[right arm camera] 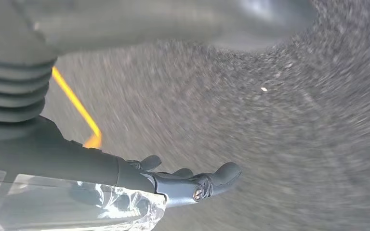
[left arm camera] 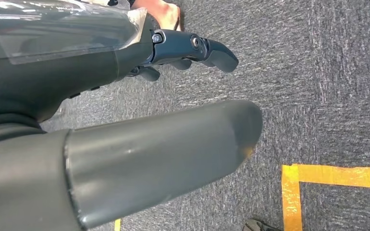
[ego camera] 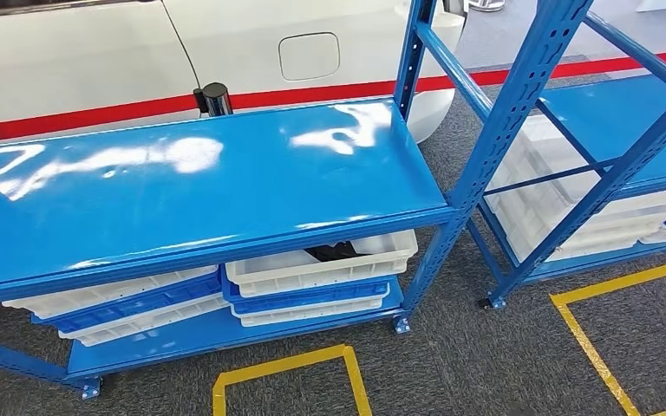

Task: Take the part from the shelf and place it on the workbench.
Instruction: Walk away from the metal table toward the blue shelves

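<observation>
The big blue shelf (ego camera: 199, 173) is standing right in front of the robot, and its shiny top board is showing nothing but glare. Under that top board, white trays (ego camera: 321, 269) and blue trays (ego camera: 139, 303) are sitting in stacks on the low board. Something dark (ego camera: 334, 252) is lying in the top white tray, just under the front edge of the shelf's top. That may be the part, but it is too hidden to be sure.

The left hand (left arm camera: 125, 144) is hanging over the grey carpet (left arm camera: 327, 86), near a line of yellow tape (left arm camera: 291, 197). Its fingers (left arm camera: 197, 48) are stretched out and apart, and they are holding nothing. The right hand (right arm camera: 173, 185) is hanging over the carpet too. Its fingers (right arm camera: 221, 175) are also spread out and holding nothing. That view is blurry.

A second blue rack (ego camera: 607, 130) is standing beside the shelf, with more white trays in it.

No workbench can be seen, so whether a part is already lying on it cannot be told. Both hands are holding nothing, and that fits a robot about to reach for a part, or one that is done putting a part down.
</observation>
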Tool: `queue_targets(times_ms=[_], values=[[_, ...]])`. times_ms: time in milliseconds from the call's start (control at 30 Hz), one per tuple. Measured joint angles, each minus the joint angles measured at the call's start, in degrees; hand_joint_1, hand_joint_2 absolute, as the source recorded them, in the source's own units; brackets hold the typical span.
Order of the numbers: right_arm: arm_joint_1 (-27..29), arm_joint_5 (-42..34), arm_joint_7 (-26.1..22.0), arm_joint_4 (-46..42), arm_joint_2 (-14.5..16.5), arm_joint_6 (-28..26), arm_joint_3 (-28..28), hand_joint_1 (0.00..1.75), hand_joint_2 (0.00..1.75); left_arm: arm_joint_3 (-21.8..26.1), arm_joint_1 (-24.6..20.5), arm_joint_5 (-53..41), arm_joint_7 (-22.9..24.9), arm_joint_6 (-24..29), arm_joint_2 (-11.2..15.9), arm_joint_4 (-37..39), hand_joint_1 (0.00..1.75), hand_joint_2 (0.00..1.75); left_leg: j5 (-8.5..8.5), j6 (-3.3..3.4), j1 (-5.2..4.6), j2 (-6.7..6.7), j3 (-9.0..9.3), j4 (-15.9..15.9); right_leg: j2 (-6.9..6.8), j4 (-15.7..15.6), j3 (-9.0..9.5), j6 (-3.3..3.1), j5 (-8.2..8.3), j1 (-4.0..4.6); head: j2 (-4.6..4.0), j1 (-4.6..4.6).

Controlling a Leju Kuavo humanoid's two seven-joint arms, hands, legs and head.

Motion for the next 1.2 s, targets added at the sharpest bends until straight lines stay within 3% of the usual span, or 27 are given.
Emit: queue_targets(times_ms=[133,333,467,500,567,633,667,700,733,800,833,867,933,1033,1100,1167,1200], values=[[0.6,5.6,-2.1,0.1,-1.0,1.6,5.4,0.0,0.0,0.4,0.0,0.9,0.1,0.5,0.0,0.0,0.0,0.0,0.06,0.17,-0.03,0.0,-0.1,0.0,0.0,-0.2,0.07,0.25,0.16,-0.06,0.0,0.01],[0.7,7.5,-4.7,0.4,-1.2,1.5,9.6,0.0,0.0,1.0,0.0,1.4,0.8,1.1,-0.1,0.0,0.0,0.0,-0.03,0.33,-0.07,0.01,-0.17,0.1,0.0,-0.3,0.05,0.41,0.23,-0.1,0.0,-0.01],[0.8,7.6,-5.1,0.5,-1.5,1.5,10.6,0.0,0.0,1.2,0.0,1.6,1.0,1.4,-0.2,0.0,0.0,0.0,0.54,1.86,0.03,0.14,-0.13,-0.3,-0.05,-0.5,-0.06,1.62,0.64,-0.66,0.0,-0.04],[0.8,7.6,-5.3,0.5,-1.6,1.6,10.8,0.0,0.0,1.2,0.0,1.6,1.1,1.4,-0.3,0.0,0.0,0.0,1.06,2.21,0.22,0.28,0.06,-0.9,-0.31,0.1,-0.39,1.66,0.19,-0.52,0.0,0.01],[0.8,7.6,-5.6,0.6,-1.8,1.6,11.1,0.0,0.0,1.3,0.0,1.6,1.2,1.5,-0.5,0.0,0.0,0.0,1.94,2.62,0.63,0.66,0.23,-1.9,-0.91,4.4,-2.36,1.25,-2.42,-0.39,0.0,0.2],[0.9,7.6,-5.7,0.7,-2.0,1.7,11.3,0.0,0.0,1.4,0.0,1.6,1.2,1.5,-0.5,0.0,0.0,0.0,2.24,2.56,0.67,0.96,-0.12,-2.0,-1.11,11.8,-5.43,1.0,-5.83,-0.52,0.0,0.33],[1.0,7.6,-5.7,0.7,-2.1,1.8,11.4,0.0,0.0,1.4,0.0,1.7,1.2,1.5,-0.5,0.0,0.0,0.0,2.35,2.37,0.73,1.1,-0.31,-2.0,-1.15,14.4,-6.36,1.25,-6.75,-0.7,0.0,0.32],[1.1,7.6,-5.7,0.8,-2.2,1.8,11.4,0.0,0.0,1.4,0.1,1.7,1.2,1.5,-0.5,0.1,0.0,0.0,2.46,2.14,0.86,1.21,-0.47,-1.9,-1.21,15.0,-6.27,1.75,-6.79,-0.91,0.0,0.32],[1.1,7.6,-5.7,0.8,-2.4,1.9,11.4,0.0,0.0,1.5,0.1,1.7,1.2,1.5,-0.5,0.1,0.0,0.0,2.55,1.84,1.09,1.27,-0.61,-1.8,-1.32,13.2,-5.02,2.48,-5.97,-1.16,0.0,0.31],[1.0,7.6,-5.7,0.9,-2.4,2.0,11.4,0.0,0.0,1.5,0.0,1.7,1.2,1.6,-0.5,0.1,0.0,0.0,2.48,0.92,1.52,1.32,-1.0,-1.2,-1.65,5.5,-0.63,4.07,-3.52,-1.81,0.01,0.38],[1.0,7.6,-5.7,1.0,-2.4,2.1,11.4,0.0,0.0,1.5,0.0,1.7,1.2,1.6,-0.4,0.1,0.0,0.0,2.32,0.34,1.55,1.3,-1.25,-0.7,-1.61,2.4,0.91,4.29,-2.69,-1.96,0.01,0.43],[0.9,7.6,-5.7,1.0,-2.4,2.3,11.4,0.0,0.0,1.6,0.0,1.7,1.2,1.6,-0.3,0.1,0.0,0.0,2.22,-0.18,1.48,1.27,-1.47,-0.3,-1.53,0.8,1.65,4.04,-2.33,-2.01,0.01,0.43],[0.9,7.6,-5.7,1.2,-2.4,2.4,11.4,0.0,0.0,1.8,0.0,1.7,1.1,1.6,-0.2,0.2,0.0,0.0,2.4,-0.86,1.43,1.18,-1.69,-0.1,-1.22,0.9,1.41,2.65,-2.18,-1.75,0.0,0.34],[1.0,7.6,-5.7,1.3,-2.5,2.4,11.4,0.0,0.0,1.9,0.1,1.7,1.1,1.6,-0.3,0.2,0.0,0.0,2.14,-1.39,1.93,1.11,-2.15,0.3,-1.25,1.1,0.83,1.13,-1.5,-1.67,0.0,0.2],[1.0,7.6,-5.7,1.4,-2.5,2.4,11.4,0.0,0.0,1.9,0.1,1.7,1.1,1.7,-0.3,0.3,0.0,0.0,-1.37,-1.49,2.02,1.03,-3.84,4.1,-1.32,1.0,0.21,0.13,-0.87,-1.53,0.0,0.09],[1.0,7.6,-5.7,1.4,-2.5,2.4,11.4,0.0,0.0,1.9,0.1,1.7,1.1,1.7,-0.3,0.3,0.0,0.0,-6.32,-1.42,1.92,0.94,-6.71,11.7,-1.41,1.1,-0.79,-0.73,-0.14,-1.04,0.0,0.03],[1.1,7.6,-5.7,1.4,-2.5,2.4,11.4,0.0,0.0,1.9,0.1,1.7,1.1,1.7,-0.3,0.3,0.0,0.0,-7.88,-1.29,1.85,0.91,-7.67,14.9,-1.44,1.1,-1.31,-0.98,0.22,-0.72,0.0,0.02]])
